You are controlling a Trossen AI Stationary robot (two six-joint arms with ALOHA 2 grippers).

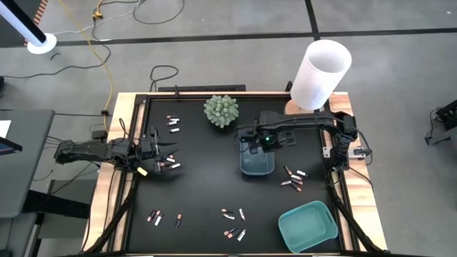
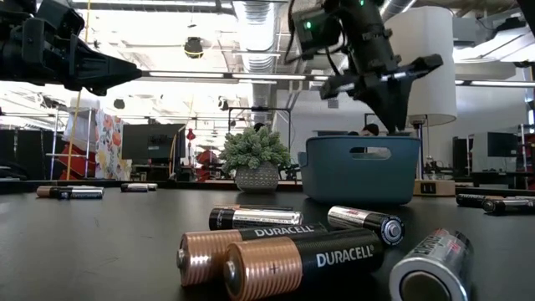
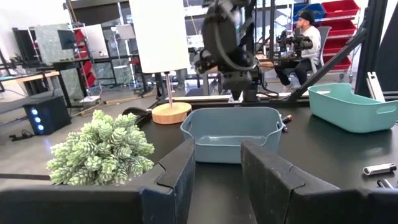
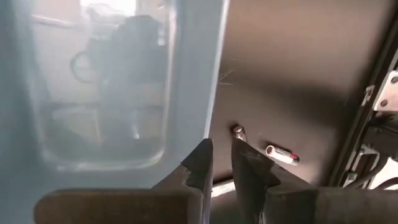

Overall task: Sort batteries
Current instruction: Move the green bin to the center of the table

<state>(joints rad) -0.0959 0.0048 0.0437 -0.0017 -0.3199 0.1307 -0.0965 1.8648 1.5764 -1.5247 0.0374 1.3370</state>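
Note:
Batteries lie on the black table in small groups: far left (image 1: 172, 123), near the left gripper (image 1: 168, 164), right of the blue-grey tray (image 1: 293, 178) and along the near edge (image 1: 234, 223). My right gripper (image 4: 222, 152) points down above the blue-grey tray (image 1: 257, 164), close to its rim (image 4: 193, 93). It is open by a narrow gap with nothing between the fingers. Two batteries (image 4: 281, 154) lie on the table beyond its fingertips. What lies inside the tray is too blurred to tell. My left gripper (image 3: 217, 162) waits level at the table's left side, open and empty.
A teal tray (image 1: 307, 225) sits at the near right corner. A small green plant (image 1: 221, 111) stands behind the blue-grey tray. A lamp with a white shade (image 1: 321, 71) rises at the far right. Several batteries (image 2: 284, 251) lie close before the low camera.

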